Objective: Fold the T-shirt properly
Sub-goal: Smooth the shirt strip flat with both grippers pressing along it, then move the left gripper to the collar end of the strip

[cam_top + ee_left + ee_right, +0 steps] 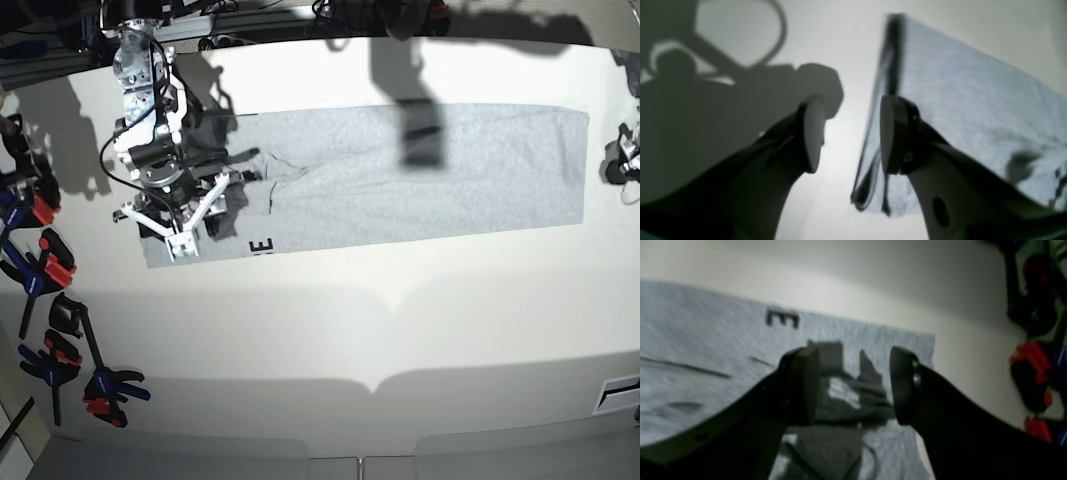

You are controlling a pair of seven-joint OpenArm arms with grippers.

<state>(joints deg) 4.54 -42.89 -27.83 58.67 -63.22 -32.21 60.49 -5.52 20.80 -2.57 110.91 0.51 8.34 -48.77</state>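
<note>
T-shirt point(420, 180) flat beneath wide-spread right gripper point(853, 386), nothing held

A black block "E" on the grey T-shirt point(706, 350), near its edge

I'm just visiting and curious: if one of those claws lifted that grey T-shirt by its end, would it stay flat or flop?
Probably flop: the T-shirt is thin cloth, already wrinkled near the right gripper. Its folded layers may well slide apart. Likely light.
</note>
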